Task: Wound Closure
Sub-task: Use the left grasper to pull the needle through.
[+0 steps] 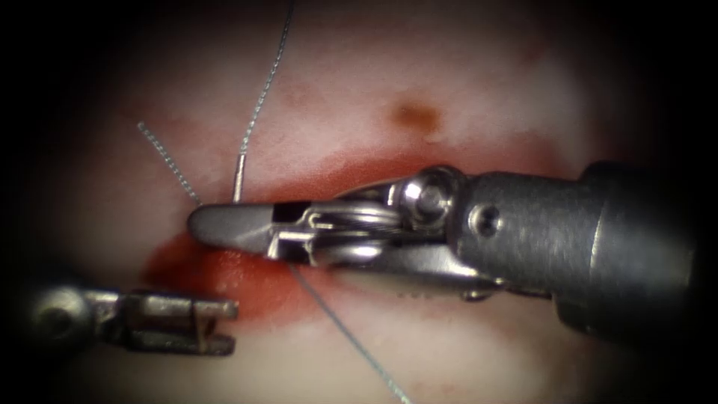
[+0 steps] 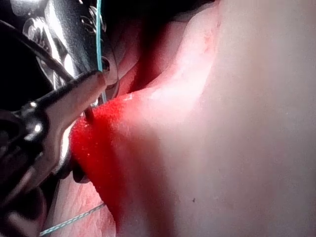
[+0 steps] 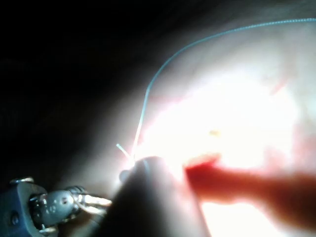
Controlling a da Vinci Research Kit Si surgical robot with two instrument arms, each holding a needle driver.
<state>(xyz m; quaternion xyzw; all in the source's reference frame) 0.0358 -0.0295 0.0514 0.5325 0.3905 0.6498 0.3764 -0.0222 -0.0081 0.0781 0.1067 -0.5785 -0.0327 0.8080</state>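
In the endoscope view the right tool point(image 1: 224, 224) comes in from the right edge of the frame and lies across the middle, along the cut point(image 1: 247, 280) in the tissue point(image 1: 479, 82). Its jaws are closed, the blunt tip pointing left and ending left of centre. Just above that tip a short straight piece of the needle point(image 1: 238, 178) stands up from behind the jaws, with the thread point(image 1: 263, 93) joined to its upper end and running up to the top edge of the frame. The jaws appear to hold the needle near this thread end; most of the rest of its curve is hidden behind the tool, so whether it sits in the tissue cannot be told. A short cut end of thread point(image 1: 168, 161) slants from the upper left down to the jaw tip. Another stretch of thread leaves from under the tool and runs down to the bottom edge, right of centre.

The left tool point(image 1: 221, 325) sits in the lower left of the frame, below the cut's left end, well apart from the right tool. Its jaws are closed on the needle.

Red fluid point(image 1: 224, 277) lies along the cut, thickest under and below the right tool's tip.

The left wrist view shows closed jaws point(image 2: 96, 79) beside the thread point(image 2: 99, 34), with red fluid point(image 2: 98, 143) on the tissue edge.
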